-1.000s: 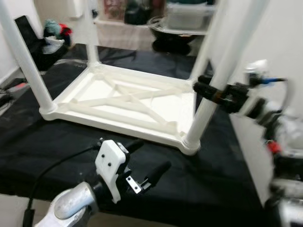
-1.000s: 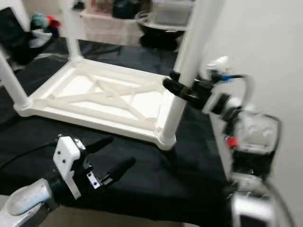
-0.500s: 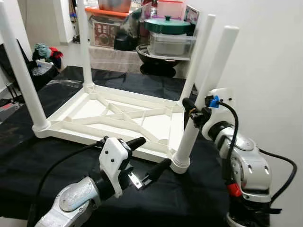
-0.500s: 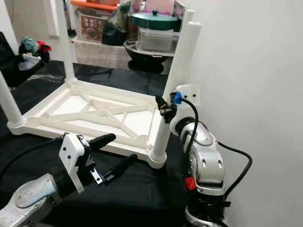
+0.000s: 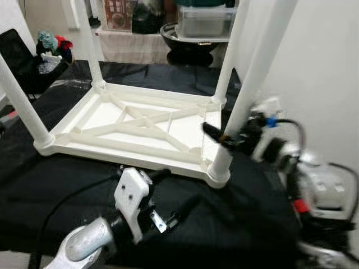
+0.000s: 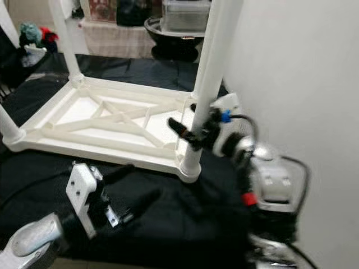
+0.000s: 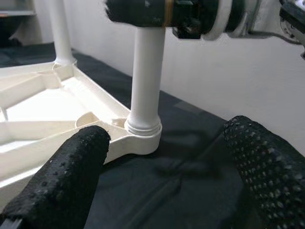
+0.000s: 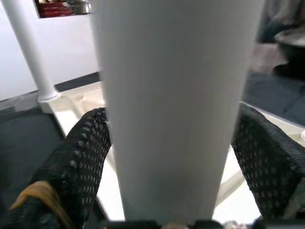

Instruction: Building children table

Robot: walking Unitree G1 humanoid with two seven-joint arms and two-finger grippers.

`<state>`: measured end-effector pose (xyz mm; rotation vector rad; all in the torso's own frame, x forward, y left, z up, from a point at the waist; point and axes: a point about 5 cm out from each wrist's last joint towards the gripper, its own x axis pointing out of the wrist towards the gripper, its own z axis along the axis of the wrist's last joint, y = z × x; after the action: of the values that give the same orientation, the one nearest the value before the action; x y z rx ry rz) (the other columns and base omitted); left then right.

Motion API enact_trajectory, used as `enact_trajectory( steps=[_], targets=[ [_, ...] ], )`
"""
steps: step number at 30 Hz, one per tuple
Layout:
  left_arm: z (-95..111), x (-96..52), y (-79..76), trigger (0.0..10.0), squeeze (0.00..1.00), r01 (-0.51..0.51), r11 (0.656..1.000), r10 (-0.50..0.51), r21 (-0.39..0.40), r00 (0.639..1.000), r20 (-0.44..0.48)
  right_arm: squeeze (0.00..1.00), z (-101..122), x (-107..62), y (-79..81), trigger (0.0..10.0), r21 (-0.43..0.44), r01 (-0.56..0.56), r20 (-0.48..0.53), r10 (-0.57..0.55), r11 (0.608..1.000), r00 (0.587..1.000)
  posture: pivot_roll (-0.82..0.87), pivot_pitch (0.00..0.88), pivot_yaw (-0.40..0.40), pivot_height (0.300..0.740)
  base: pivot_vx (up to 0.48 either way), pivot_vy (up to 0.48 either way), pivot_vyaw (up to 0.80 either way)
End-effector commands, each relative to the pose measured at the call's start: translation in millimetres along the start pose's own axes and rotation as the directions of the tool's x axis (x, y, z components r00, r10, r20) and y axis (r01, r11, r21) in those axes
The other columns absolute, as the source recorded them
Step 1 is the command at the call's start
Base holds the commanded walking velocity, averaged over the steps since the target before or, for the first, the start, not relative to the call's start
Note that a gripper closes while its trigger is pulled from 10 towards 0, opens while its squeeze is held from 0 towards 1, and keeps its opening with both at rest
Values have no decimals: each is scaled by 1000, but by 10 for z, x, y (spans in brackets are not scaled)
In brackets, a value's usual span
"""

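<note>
A white children's table [image 5: 120, 147] lies upside down on a black cloth [image 5: 67, 185], with its legs pointing up. My right gripper [image 5: 223, 136] is clamped round the near-right leg [image 5: 249, 78], a little above its socket [image 7: 143, 136]. In the right wrist view the leg [image 8: 171, 109] sits between both black fingers [image 8: 83, 157]. My left gripper [image 5: 174, 190] hovers open just above the cloth in front of the table's near edge, holding nothing. It faces that same leg [image 7: 145, 81] and stays apart from it.
A white wall [image 5: 325, 67] stands close on the right. Behind the table are a black bowl [image 5: 188, 39] and a clear storage box [image 5: 205, 19] on a low shelf. A dark bag with toys [image 5: 42, 53] sits at the far left.
The head camera has tipped down and moved closer, and the picture is blurred. My right gripper stays round the near-right leg. My left gripper stays open over the cloth.
</note>
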<state>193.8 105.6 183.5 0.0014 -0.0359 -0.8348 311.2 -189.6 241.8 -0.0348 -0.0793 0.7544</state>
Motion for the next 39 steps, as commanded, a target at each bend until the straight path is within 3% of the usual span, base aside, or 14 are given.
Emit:
enact_trajectory(
  steps=[1,6,7,10,11,17,19,28,29,31,32,39],
  targets=[
    [0,-42,-33,10000,0,12,1000,-13,-4,1000,-20,1000,-70,-17,27,10000,31,-66,-12,66,997,998,-3,150,-53,740,0,0,0],
    [33,-162,-82,10000,0,5,1000,-6,-18,999,-45,1000,-40,-137,-121,10000,1,-108,-27,108,994,994,37,195,-27,740,0,0,0],
    [47,-216,-104,10000,0,7,1000,-8,-20,998,-62,1000,-11,-181,-267,10000,-17,-124,-12,123,992,992,58,211,-11,740,0,0,0],
    [56,-246,-117,10000,0,10,1000,-12,-20,997,-76,1000,46,-197,-406,10000,-44,-104,18,105,994,994,69,219,-5,740,0,0,0],
    [65,-261,-120,10000,0,11,1000,-12,-18,997,-82,0,100,-211,-459,10000,-48,-110,39,112,993,993,82,220,1,740,0,0,0],
    [88,-284,-117,10000,0,8,1000,-9,-16,996,-89,0,231,-278,-506,10000,-62,-182,72,186,981,980,94,221,3,740,0,0,0],
    [92,-300,-114,10000,0,6,1000,-8,-16,995,-98,0,312,-360,-488,10000,-84,-277,66,283,957,957,97,210,5,740,0,0,0],
    [94,-267,-106,10000,0,15,1000,-17,-17,995,-98,0,439,-451,-527,10000,-124,-383,58,392,915,918,81,183,3,740,0,0,0],
    [95,-256,-102,10000,0,17,1000,-19,-16,995,-96,0,464,-454,-551,4392,-134,-382,58,393,914,918,77,177,1,740,0,0,0],
    [95,-256,-102,10000,0,17,1000,-19,-16,995,-96,0,464,-454,-551,4392,-134,-382,58,393,914,918,77,177,1,740,0,0,0],
    [97,-246,-98,10000,0,18,1000,-20,-16,995,-95,0,474,-450,-558,0,-137,-390,53,400,911,915,73,177,1,740,0,0,0],
    [103,-210,-92,10000,0,16,1000,-18,-17,996,-85,0,408,-374,-458,0,-159,-421,6,427,893,904,64,170,-6,740,0,0,0]
  ],
)
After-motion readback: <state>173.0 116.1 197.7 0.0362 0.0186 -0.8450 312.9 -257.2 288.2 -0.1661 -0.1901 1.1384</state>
